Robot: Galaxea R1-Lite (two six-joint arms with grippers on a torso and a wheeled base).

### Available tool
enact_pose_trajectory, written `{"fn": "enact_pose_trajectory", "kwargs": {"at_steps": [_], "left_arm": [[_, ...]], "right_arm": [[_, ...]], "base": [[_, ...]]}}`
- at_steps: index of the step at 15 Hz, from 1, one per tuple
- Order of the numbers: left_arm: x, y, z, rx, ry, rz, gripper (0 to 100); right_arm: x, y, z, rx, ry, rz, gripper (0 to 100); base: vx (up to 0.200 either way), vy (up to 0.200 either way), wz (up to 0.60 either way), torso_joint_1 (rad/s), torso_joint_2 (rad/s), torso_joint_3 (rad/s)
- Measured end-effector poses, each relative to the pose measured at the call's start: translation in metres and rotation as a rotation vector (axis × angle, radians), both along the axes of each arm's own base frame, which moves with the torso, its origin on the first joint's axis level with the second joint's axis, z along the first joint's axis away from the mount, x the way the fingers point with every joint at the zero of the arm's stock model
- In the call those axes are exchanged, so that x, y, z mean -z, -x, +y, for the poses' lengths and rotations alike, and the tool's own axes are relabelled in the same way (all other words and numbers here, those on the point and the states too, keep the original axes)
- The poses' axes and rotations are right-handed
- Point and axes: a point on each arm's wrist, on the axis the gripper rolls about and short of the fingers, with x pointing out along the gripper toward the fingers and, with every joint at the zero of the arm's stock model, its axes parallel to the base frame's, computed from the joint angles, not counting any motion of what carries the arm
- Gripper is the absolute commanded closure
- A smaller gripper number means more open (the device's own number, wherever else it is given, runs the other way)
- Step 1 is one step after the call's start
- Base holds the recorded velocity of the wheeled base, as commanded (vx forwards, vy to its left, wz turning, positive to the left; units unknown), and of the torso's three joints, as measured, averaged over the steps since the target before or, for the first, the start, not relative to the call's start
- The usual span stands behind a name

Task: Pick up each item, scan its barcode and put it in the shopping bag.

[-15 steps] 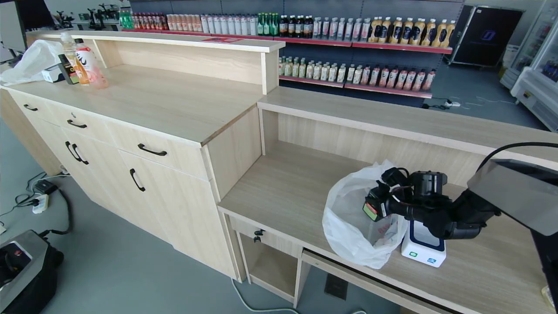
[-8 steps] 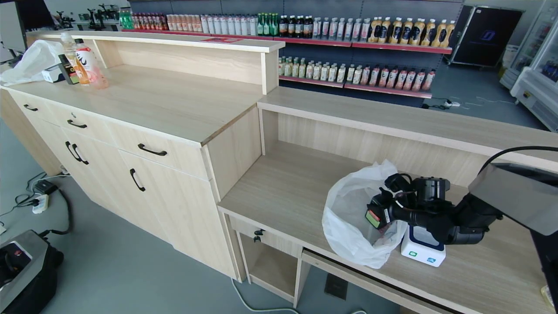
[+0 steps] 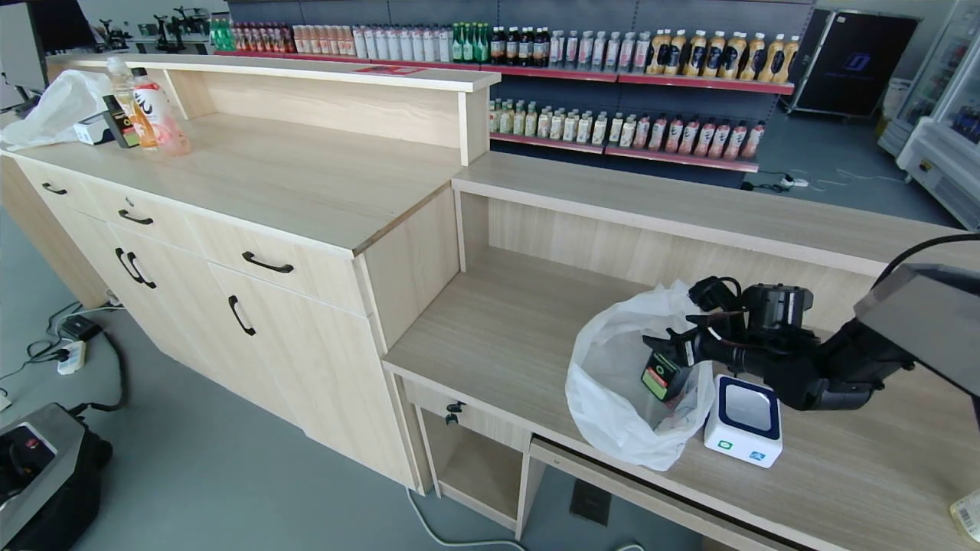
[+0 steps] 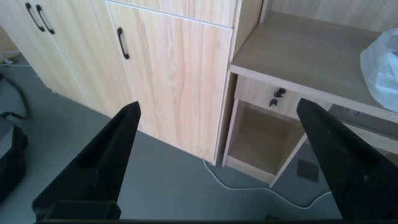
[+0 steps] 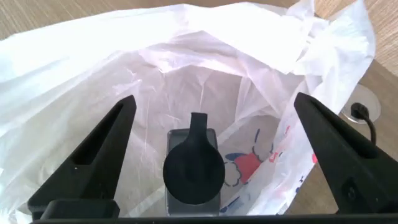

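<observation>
A white plastic shopping bag [image 3: 612,383] stands open on the lower counter. My right gripper [image 3: 675,353] hovers at the bag's mouth, fingers spread wide and holding nothing. Below it, inside the bag [image 5: 93,81], lies a small dark item [image 5: 193,165] with a round black cap; its red and green label [image 3: 657,376] faces the head view. A white scanner [image 3: 744,428] with a blue top sits just right of the bag. My left gripper [image 4: 217,104] hangs open over the floor beside the cabinet.
Two drink bottles [image 3: 149,107], a small box and another white bag [image 3: 50,107] sit on the higher counter [image 3: 306,184] at far left. A barcoded item [image 3: 966,514] shows at the lower right edge. Behind the counter stand shelves of bottles [image 3: 612,53].
My right gripper has drawn back up and to the right from the bag's mouth, uncovering the scanner. The labelled item stays low in the bag.
</observation>
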Motion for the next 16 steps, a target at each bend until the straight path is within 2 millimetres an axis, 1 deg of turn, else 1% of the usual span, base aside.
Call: {"fn": "enact_pose_trajectory", "kwargs": {"at_steps": [2,3,5,7,9,11,12,13,14,16], "left_arm": [[0.000,0.000,0.000,0.000,0.000,0.000,0],[0.000,0.000,0.000,0.000,0.000,0.000,0],[0.000,0.000,0.000,-0.001,0.000,0.000,0],[0.000,0.000,0.000,0.000,0.000,0.000,0],[0.000,0.000,0.000,0.000,0.000,0.000,0],[0.000,0.000,0.000,0.000,0.000,0.000,0],[0.000,0.000,0.000,0.000,0.000,0.000,0],[0.000,0.000,0.000,0.000,0.000,0.000,0],[0.000,0.000,0.000,-0.001,0.000,0.000,0],[0.000,0.000,0.000,0.000,0.000,0.000,0]], "right_arm": [[-0.024,0.013,-0.003,0.007,0.011,-0.033,0],[-0.037,0.024,-0.006,0.011,0.024,-0.047,0],[-0.062,0.055,-0.016,0.030,0.057,-0.068,0],[-0.087,0.091,-0.030,0.068,0.084,-0.086,0],[-0.112,0.126,-0.048,0.155,0.124,-0.089,0],[-0.130,0.156,-0.072,0.277,0.151,-0.075,0],[-0.137,0.170,-0.083,0.350,0.164,-0.067,0],[-0.140,0.182,-0.094,0.424,0.177,-0.060,0],[-0.139,0.196,-0.103,0.498,0.189,-0.045,0],[-0.128,0.223,-0.120,0.660,0.206,0.035,0]], "base": [[0.000,0.000,0.00,0.000,0.00,0.000],[0.000,0.000,0.00,0.000,0.00,0.000],[0.000,0.000,0.00,0.000,0.00,0.000],[0.000,0.000,0.00,0.000,0.00,0.000],[0.000,0.000,-0.60,0.002,0.00,0.005],[0.000,0.000,-0.60,-0.005,0.00,0.005],[0.000,0.000,-0.60,0.012,0.00,-0.002],[0.000,0.000,-0.60,-0.002,0.01,0.002],[0.000,0.000,-0.60,-0.012,0.00,-0.002],[0.000,0.000,-0.60,0.000,0.00,0.002]]}}
